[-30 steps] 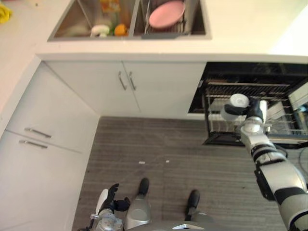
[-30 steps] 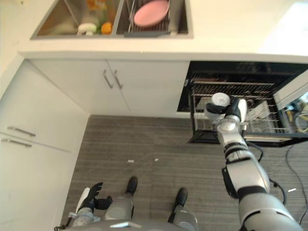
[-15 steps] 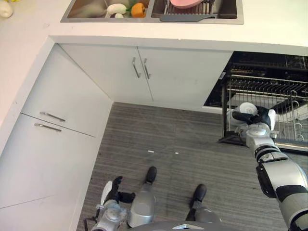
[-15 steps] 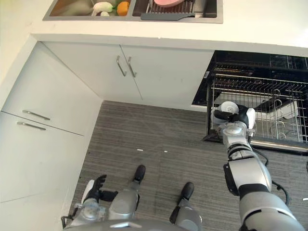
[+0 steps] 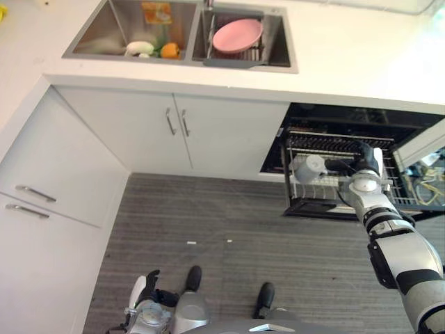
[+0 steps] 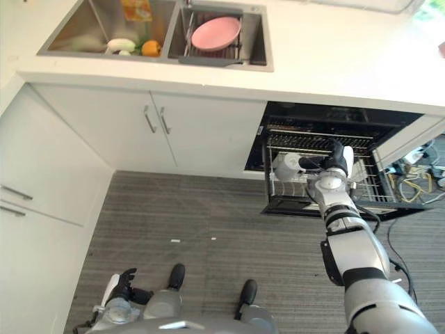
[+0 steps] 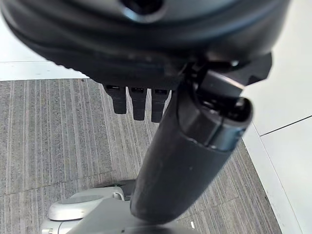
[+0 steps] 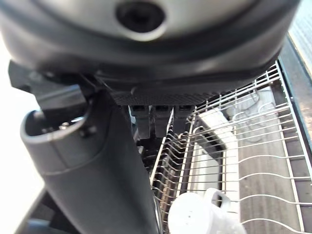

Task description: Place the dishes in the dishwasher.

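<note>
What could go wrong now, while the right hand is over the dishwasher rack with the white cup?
1. The white cup seems to sit at the left end of the dishwasher rack, beside the right hand. Pulling the hand back might knock it over the rack's edge.
2. The fingers hang close to the rack's wires and could catch on them.
3. The pink plate waits in the sink; the left hand hangs low, far from it.

White countertop with a double steel sink; white cabinet doors and drawers below; grey striped floor throughout, evenly lit.
</note>
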Motion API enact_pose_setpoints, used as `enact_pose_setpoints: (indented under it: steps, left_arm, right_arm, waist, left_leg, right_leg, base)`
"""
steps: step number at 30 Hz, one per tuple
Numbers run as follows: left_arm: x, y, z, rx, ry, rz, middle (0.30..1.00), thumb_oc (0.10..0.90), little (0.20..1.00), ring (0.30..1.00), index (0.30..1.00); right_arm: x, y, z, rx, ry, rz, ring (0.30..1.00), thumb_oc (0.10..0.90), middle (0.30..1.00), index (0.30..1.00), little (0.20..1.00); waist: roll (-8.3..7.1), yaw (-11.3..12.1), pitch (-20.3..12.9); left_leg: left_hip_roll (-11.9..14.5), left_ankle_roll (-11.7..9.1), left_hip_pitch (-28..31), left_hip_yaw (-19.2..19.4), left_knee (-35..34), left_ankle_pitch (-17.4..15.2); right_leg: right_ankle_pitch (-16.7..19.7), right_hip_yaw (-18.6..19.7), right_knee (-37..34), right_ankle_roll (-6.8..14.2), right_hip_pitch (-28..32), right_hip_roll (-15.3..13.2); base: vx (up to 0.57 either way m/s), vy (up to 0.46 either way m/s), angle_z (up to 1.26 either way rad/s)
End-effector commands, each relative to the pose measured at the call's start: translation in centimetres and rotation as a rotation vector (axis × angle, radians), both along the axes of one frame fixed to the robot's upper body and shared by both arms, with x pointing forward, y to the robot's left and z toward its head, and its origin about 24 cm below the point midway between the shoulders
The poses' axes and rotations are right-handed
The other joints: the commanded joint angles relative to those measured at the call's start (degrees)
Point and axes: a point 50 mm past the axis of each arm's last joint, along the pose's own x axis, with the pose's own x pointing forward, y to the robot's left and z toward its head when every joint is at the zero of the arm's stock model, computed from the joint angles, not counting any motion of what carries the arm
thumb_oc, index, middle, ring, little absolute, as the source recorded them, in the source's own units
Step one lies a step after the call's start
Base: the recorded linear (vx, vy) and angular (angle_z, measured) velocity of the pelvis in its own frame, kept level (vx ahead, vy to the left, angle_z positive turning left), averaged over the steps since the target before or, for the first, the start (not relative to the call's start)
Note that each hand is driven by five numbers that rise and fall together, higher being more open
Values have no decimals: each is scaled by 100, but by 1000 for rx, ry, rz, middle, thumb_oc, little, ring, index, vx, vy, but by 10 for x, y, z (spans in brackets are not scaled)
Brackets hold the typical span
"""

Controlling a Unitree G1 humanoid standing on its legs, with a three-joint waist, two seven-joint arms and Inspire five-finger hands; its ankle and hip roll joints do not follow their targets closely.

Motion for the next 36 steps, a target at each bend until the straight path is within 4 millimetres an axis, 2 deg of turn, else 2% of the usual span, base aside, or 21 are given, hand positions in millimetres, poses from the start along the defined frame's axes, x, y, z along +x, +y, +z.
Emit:
enact_pose_setpoints:
  steps: [1, 2, 3, 5, 6, 7, 8, 9, 12, 14, 16, 19, 20, 22, 24, 26, 28, 29, 31, 34, 36]
  left_arm:
    - [-6, -8, -6, -19, 38, 41, 900, 800, 900, 900, 900]
    - [-7, -8, -6, -19, 38, 41, 900, 800, 900, 900, 900]
    - [-7, -8, -7, -38, 41, 75, 900, 800, 900, 900, 900]
    - [-7, -12, -8, -133, 26, 156, 900, 800, 900, 900, 900]
    - [-9, -12, -9, -132, 29, 155, 900, 800, 900, 900, 900]
    - [-10, -12, -10, -139, 44, 193, 900, 800, 900, 900, 900]
    - [-10, -12, -10, -142, 40, 205, 900, 800, 900, 900, 900]
    - [-19, -15, -13, -148, 70, 240, 900, 800, 900, 900, 900]
    - [-26, -14, -14, -151, 80, 278, 900, 800, 900, 900, 900]
    - [-31, -13, -15, -150, 98, 289, 900, 800, 900, 900, 900]
    - [-35, -13, -17, -159, 111, 290, 900, 800, 900, 900, 900]
    - [-37, -6, -15, -126, 115, 293, 900, 800, 900, 900, 900]
    - [-33, -2, -13, -113, 88, 313, 900, 800, 900, 900, 900]
    - [-24, 0, -10, -113, 33, 370, 900, 800, 900, 900, 900]
    - [-17, -3, -9, -118, -6, 417, 900, 800, 900, 900, 900]
    - [-17, -5, -10, -123, 0, 430, 900, 800, 900, 900, 900]
    - [-18, -10, -11, -115, 12, 397, 900, 800, 900, 900, 900]
    - [-18, -12, -11, -113, 15, 380, 900, 800, 900, 900, 900]
    - [-25, -13, -13, -104, 37, 374, 900, 800, 900, 900, 900]
    - [-25, -11, -13, -100, 48, 360, 900, 800, 900, 900, 900]
    - [-25, -7, -12, -88, 65, 320, 900, 800, 900, 900, 900]
  right_arm:
    - [5, 31, 57, 13, -373, 184, 900, 800, 900, 900, 900]
    - [5, 31, 56, 13, -372, 184, 900, 800, 900, 900, 900]
    - [-21, 46, 57, 150, -525, 263, 900, 800, 900, 900, 900]
    - [-49, 54, 56, 370, -688, 298, 900, 800, 900, 900, 900]
    - [-50, 54, 55, 372, -685, 296, 900, 800, 900, 900, 900]
    - [-72, 57, 61, 390, -773, 321, 900, 800, 900, 900, 900]
    - [-81, 59, 66, 388, -813, 332, 900, 800, 900, 900, 900]
    - [-102, 65, 73, 416, -902, 360, 900, 800, 900, 900, 900]
    - [-114, 68, 82, 331, -942, 379, 900, 800, 900, 900, 900]
    - [-117, 72, 85, 314, -948, 411, 900, 800, 900, 900, 900]
    - [-121, 80, 100, 212, -971, 490, 900, 800, 900, 900, 900]
    - [-118, 88, 109, 244, -1018, 528, 900, 800, 900, 900, 900]
    - [-118, 90, 112, 240, -1038, 531, 900, 800, 900, 900, 900]
    - [-118, 94, 123, 193, -1071, 559, 900, 800, 900, 900, 900]
    - [-121, 93, 130, 165, -1107, 547, 900, 800, 900, 900, 900]
    - [-124, 88, 132, 146, -1124, 516, 900, 800, 900, 900, 900]
    - [-129, 83, 134, 113, -1139, 485, 900, 800, 900, 900, 900]
    - [-128, 82, 133, 102, -1138, 477, 900, 800, 900, 900, 900]
    - [-123, 86, 137, 75, -1145, 460, 900, 800, 900, 900, 900]
    - [-124, 89, 141, 27, -1152, 475, 900, 800, 900, 900, 900]
    - [-122, 91, 139, 31, -1147, 464, 900, 800, 900, 900, 900]
  waist:
    - [6, -107, -278]
    - [5, -104, -279]
    - [63, -219, -302]
    - [140, -300, -325]
    - [134, -294, -337]
    - [179, -358, -341]
    - [189, -376, -340]
    - [231, -442, -358]
    - [267, -459, -379]
    - [274, -480, -377]
    - [307, -508, -369]
    - [311, -480, -292]
    - [282, -455, -192]
    - [191, -376, 50]
    - [191, -343, 187]
    - [250, -365, 146]
    - [225, -280, 76]
    - [210, -219, 57]
    - [246, -116, -157]
    - [181, -154, -276]
    - [55, -120, -416]
  left_leg:
    - [2, -168, 222, 461, 17, -182]
    - [2, -168, 224, 462, 17, -182]
    - [11, -164, 284, 498, 17, -197]
    - [18, -161, 319, 501, 17, -206]
    - [19, -163, 327, 498, 17, -210]
    - [30, -175, 348, 495, 17, -196]
    - [33, -182, 359, 495, 17, -192]
    - [32, -184, 402, 496, 17, -206]
    - [56, -200, 437, 506, 17, -203]
    - [72, -213, 441, 507, 17, -194]
    - [108, -233, 476, 529, 17, -191]
    - [162, -224, 522, 570, 124, -154]
    - [152, -248, 239, 519, 684, -157]
    - [-98, -332, -414, 316, 1715, -110]
    - [-136, -413, -864, 340, 2167, 86]
    - [185, -359, -1066, 709, 1564, 164]
    - [478, -318, -1307, 1129, 771, 499]
    - [496, -324, -1384, 1147, 439, 574]
    - [439, -312, -1325, 871, 135, 684]
    - [281, -254, -1168, 1123, 117, 713]
    - [49, -67, -875, 1162, 71, 462]
  right_leg:
    - [-710, 257, 102, 192, 466, -12]
    - [-710, 258, 102, 192, 467, -12]
    - [-722, 270, 102, 182, 501, -9]
    - [-744, 261, 102, 168, 530, -6]
    - [-749, 257, 102, 167, 540, -5]
    - [-767, 238, 102, 154, 562, 1]
    - [-770, 228, 102, 149, 575, 4]
    - [-778, 230, 102, 139, 611, 13]
    - [-797, 226, 102, 130, 647, 29]
    - [-803, 221, 102, 123, 653, 37]
    - [-830, 265, 102, 93, 668, 83]
    - [-876, 339, 102, 54, 679, 119]
    - [-897, 365, 102, 9, 683, 100]
    - [-907, 374, 102, -64, 700, 37]
    - [-1030, 343, 102, -61, 819, -18]
    - [-1196, 271, 102, 4, 946, -31]
    - [-1300, 235, 102, 129, 1082, -127]
    - [-1329, 251, 102, 184, 1123, -161]
    - [-1389, 376, 102, 386, 1271, -324]
    - [-1268, 384, 102, 468, 1447, -556]
    - [-1073, 431, 525, 555, 1298, -869]
  base:
    - [3, 15, -14]
    - [-6, 20, -23]
    - [-3, 20, -19]
    - [-1, 8, -7]
    - [0, 0, 0]
    - [-2, -21, -5]
    - [9, -43, 2]
    - [13, -35, 1]
    - [21, -41, -4]
    - [12, -41, -7]
    - [34, -68, -3]
    - [12, -63, -10]
    - [-81, -102, -8]
    - [-88, -115, 5]
    - [63, -8, 24]
    - [227, 139, 50]
    - [330, 199, 22]
    - [344, 207, 2]
    - [380, 332, 6]
    - [280, 323, -24]
    - [255, 272, -61]
